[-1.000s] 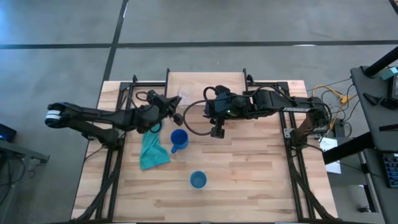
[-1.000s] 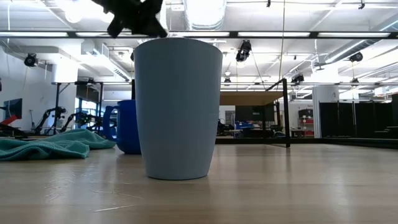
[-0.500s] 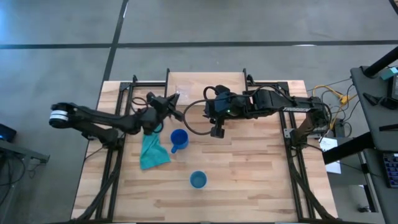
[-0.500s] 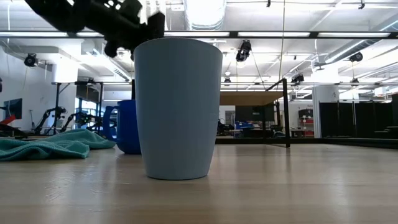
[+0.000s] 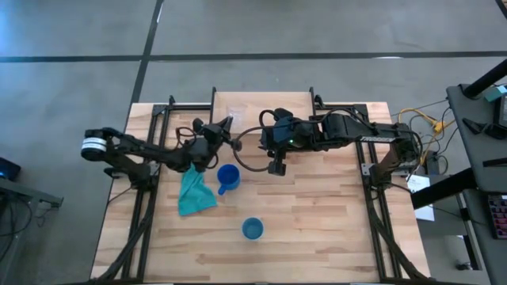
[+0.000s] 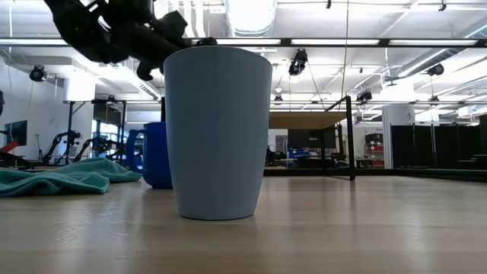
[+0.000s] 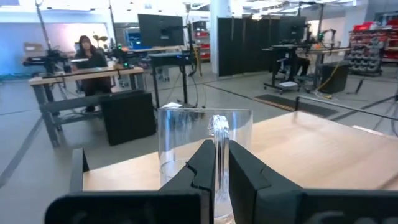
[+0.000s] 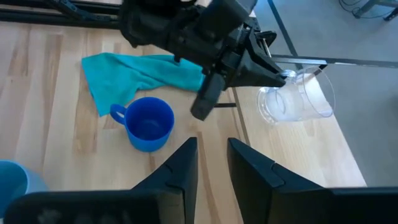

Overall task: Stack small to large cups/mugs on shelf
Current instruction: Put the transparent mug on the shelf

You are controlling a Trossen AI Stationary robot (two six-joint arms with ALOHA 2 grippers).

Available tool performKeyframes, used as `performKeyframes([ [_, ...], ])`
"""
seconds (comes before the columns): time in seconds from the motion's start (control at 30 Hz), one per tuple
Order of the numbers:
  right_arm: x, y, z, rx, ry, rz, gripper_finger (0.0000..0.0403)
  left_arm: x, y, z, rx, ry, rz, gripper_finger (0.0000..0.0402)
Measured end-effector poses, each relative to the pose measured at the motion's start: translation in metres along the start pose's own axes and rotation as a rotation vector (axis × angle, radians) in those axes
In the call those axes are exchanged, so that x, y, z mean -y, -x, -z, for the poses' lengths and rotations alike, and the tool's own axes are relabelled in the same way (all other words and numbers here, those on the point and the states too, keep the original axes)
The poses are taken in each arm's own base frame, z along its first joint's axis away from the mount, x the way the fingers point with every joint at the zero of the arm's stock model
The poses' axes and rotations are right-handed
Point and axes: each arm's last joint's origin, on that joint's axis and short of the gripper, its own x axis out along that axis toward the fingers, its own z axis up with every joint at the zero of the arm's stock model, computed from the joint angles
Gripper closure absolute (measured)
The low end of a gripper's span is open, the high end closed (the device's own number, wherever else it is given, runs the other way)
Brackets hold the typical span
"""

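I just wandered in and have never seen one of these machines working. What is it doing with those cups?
The left gripper is pinched on the handle of the clear glass cup, which is held above the small wooden shelf at the table's far edge. The right gripper hovers open above the table, holding nothing. The dark blue mug and the lighter blue cup stand on the table, apart from each other, with a teal cloth lying beside the mug. Neither blue cup is on the shelf yet.

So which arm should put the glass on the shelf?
Left. Its gripper is already pinching the glass cup above the shelf; the right gripper hangs open, empty.
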Motion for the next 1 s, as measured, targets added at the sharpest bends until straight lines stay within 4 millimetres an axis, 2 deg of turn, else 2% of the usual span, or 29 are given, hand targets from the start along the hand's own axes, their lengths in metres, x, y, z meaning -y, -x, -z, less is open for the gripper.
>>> performKeyframes([
  [0.1,0.000,0.000,0.000,0.000,0.000,0.000,0.0318,-0.001,-0.005,0.006,-0.012,-0.018,-0.018,0.0395],
  [0.57,0.000,0.000,0.000,0.000,0.003,0.000,0.0320,-0.007,-0.008,0.012,-0.020,-0.020,-0.039,0.0389],
  [0.73,0.000,0.000,0.000,0.000,0.004,0.000,0.0316,-0.012,-0.005,0.023,-0.049,0.118,-0.046,0.0387],
  [1.0,0.000,0.000,0.000,0.000,0.003,0.000,0.0321,-0.011,-0.006,0.018,-0.039,0.145,-0.045,0.0387],
])
